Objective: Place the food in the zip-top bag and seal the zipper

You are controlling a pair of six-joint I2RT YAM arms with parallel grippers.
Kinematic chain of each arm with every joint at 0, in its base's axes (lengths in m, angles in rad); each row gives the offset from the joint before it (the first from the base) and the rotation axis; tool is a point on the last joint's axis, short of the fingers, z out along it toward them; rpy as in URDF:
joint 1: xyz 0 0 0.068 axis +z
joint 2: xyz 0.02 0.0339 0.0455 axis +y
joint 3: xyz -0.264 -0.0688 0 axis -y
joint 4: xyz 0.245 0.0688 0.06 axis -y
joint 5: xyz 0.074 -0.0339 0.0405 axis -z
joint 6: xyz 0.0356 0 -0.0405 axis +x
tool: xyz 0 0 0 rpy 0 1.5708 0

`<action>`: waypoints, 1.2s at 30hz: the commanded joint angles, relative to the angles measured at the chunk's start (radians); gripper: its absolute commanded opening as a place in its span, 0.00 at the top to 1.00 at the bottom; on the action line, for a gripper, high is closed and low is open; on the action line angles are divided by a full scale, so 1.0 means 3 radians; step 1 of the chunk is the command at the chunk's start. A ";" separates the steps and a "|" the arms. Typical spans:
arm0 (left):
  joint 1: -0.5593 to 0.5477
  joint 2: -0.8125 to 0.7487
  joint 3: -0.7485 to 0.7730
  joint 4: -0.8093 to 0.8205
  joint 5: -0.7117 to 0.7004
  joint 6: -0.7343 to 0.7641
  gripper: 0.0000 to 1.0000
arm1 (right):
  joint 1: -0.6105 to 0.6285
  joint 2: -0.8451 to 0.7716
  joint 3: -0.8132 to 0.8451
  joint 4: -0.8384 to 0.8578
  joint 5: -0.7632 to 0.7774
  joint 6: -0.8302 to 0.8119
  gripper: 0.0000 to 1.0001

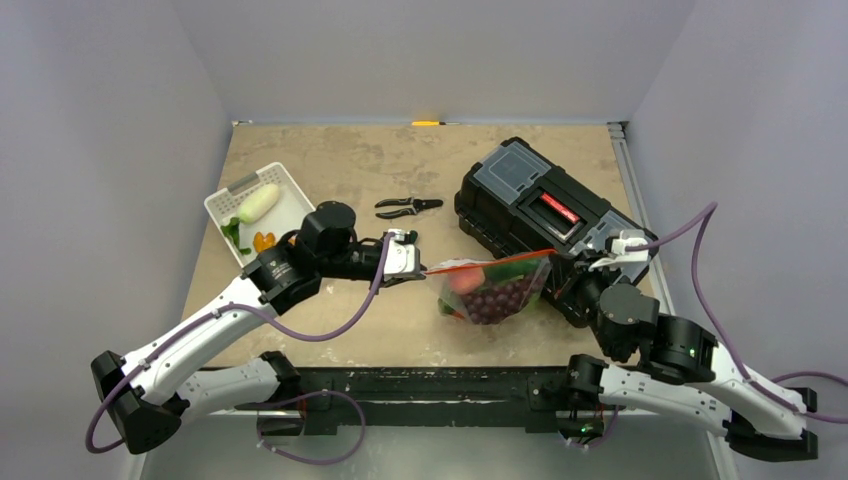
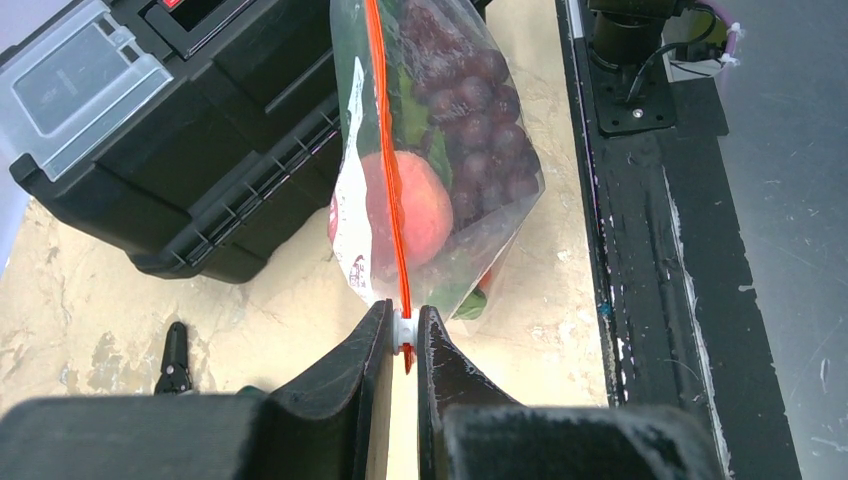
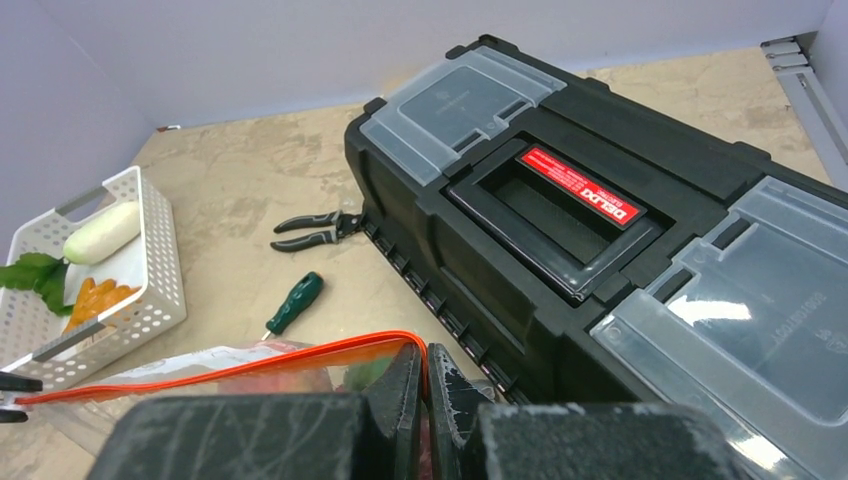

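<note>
Both left fingers (image 2: pixel 350 375) and right fingers (image 3: pixel 402 385) pinch the zipper (image 2: pixel 385 150) ends.

— What does the left gripper (image 2: pixel 404 338) have hold of?
— Its two black fingers (image 2: pixel 345 375) are pressed together on the near end of the zipper (image 2: pixel 385 150), at a small white slider (image 2: pixel 403 328).
— And the zip-top bag (image 2: pixel 352 215)?
— It stretches away from the fingertips, the orange-red strip running straight up its middle.
— What is inside?
— A peach (image 2: pixel 428 205) nearest the gripper, a dark purple grape bunch (image 2: pixel 475 110) beyond it, and green leaves (image 2: pixel 410 110) between them against the plastic.
— And around it?
— A black toolbox (image 2: pixel 200 150) with a clear lid panel sits to the left on the tan table (image 2: pixel 290 300); a black rail (image 2: pixel 640 250) runs down the right.
</note>
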 commanded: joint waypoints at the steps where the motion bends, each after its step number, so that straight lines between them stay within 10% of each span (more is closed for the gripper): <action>1: 0.0003 -0.0098 0.0025 -0.0055 0.0029 0.0067 1.00 | -0.0024 -0.0042 0.0075 0.0285 0.0072 -0.0155 1.00; 6: 0.0005 -0.0148 0.0034 -0.0094 0.0186 0.0095 0.58 | -0.0028 0.0107 -0.0069 0.0910 -0.0739 -0.0628 1.00; 12: 0.0001 -0.0288 -0.0038 -0.0003 0.0099 0.0094 0.37 | -0.0025 0.0630 -0.0096 0.1325 -0.1296 -0.0823 1.00; 20: 0.0001 -0.0523 -0.0224 0.0415 -0.0951 0.0188 0.30 | -0.0025 0.1235 0.0005 0.1886 -0.1749 -0.0987 1.00; 28: 0.0000 -0.1027 -0.0742 0.1612 -0.3199 0.0288 0.28 | -0.0024 0.1577 0.0326 0.2084 -0.2805 -0.0997 1.00; 36: 0.0000 -0.1199 -0.0910 0.2072 -0.3801 0.0384 0.28 | -0.0026 0.1504 0.0600 0.2032 -0.3221 -0.0858 1.00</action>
